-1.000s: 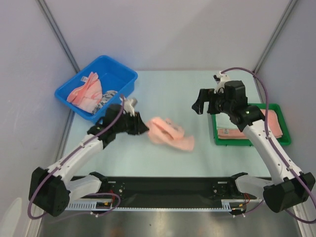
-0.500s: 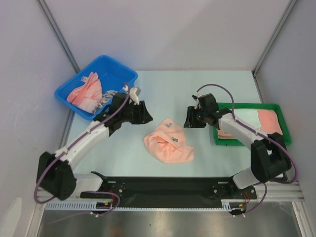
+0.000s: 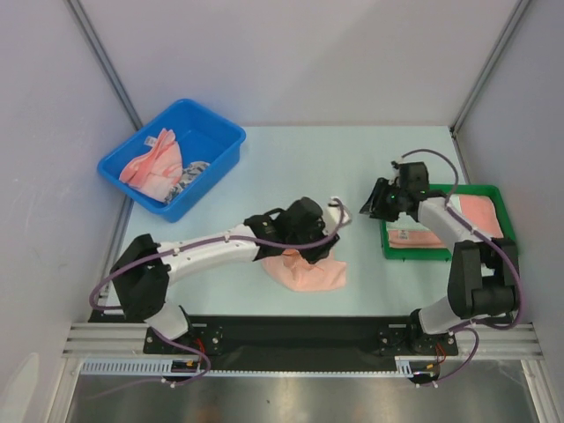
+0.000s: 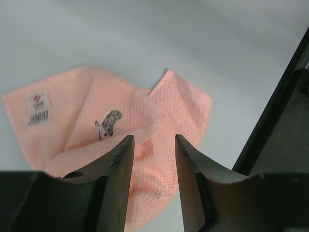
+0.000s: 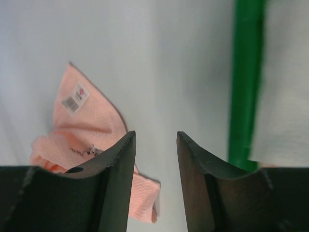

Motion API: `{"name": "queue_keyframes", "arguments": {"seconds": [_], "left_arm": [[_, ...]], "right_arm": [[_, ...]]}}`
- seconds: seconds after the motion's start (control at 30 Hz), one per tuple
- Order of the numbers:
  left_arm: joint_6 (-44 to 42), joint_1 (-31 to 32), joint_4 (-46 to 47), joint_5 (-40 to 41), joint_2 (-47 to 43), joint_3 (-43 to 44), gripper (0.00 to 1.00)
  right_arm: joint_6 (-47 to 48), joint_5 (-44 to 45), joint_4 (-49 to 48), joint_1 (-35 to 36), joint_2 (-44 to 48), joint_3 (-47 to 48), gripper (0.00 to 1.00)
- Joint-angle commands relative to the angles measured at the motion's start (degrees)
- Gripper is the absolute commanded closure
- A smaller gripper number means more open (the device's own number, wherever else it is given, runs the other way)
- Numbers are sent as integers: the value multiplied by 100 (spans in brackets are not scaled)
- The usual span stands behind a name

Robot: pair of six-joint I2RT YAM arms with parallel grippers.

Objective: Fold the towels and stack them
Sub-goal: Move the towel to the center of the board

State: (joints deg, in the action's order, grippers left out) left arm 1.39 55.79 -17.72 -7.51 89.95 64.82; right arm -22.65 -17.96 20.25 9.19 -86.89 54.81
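A salmon-pink towel (image 3: pixel 308 271) lies crumpled on the table in front of the arms. It carries a white label (image 4: pixel 37 106) and a small dark stitched figure (image 4: pixel 109 122). My left gripper (image 3: pixel 324 242) hangs just over its right part, open, with loose cloth showing between the fingers (image 4: pixel 153 145) and nothing pinched. My right gripper (image 3: pixel 371 204) is open and empty above bare table, between the towel (image 5: pixel 79 123) and the green tray (image 3: pixel 385 240). Folded towels lie in that tray, one pink (image 3: pixel 483 211) and one pale (image 5: pixel 288 92).
A blue bin (image 3: pixel 222 132) at the back left holds more pink towels (image 3: pixel 152 161) and a patterned one (image 3: pixel 190 171). The green tray's rim (image 5: pixel 246 82) runs close to my right fingers. A black rail (image 3: pixel 291 330) borders the near edge.
My left arm has swung from beside the blue bin across to over the pink towel. My right gripper came down beside the green tray with its jaws narrower.
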Motion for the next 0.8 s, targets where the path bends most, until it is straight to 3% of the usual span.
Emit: {"name": "queue_keyframes", "arguments": {"seconds": [0.0,0.13,0.47,0.67,0.7,0.77], "left_arm": [[-1140,528,-205,1013,381,679,55],[-1535,1038,-601,1655,927,840,55],[-1747,1303,-839,2139,1744,910,50],[-1844,1303,-672,2508,2034,962,54],[-1844,1312,-663,2578,2061,971,57],[-1844,1312,-540,2736,2035,954,71]], "right_arm": [[-204,-471,-232,-627,523,250,55],[-266,-718,-267,-875,673,285,54],[-257,-955,-364,-1174,875,136,53],[-301,-1000,-408,-1183,946,39,53],[-292,-973,-399,-1183,972,39,53],[-292,-956,-408,-1183,999,21,53]]}}
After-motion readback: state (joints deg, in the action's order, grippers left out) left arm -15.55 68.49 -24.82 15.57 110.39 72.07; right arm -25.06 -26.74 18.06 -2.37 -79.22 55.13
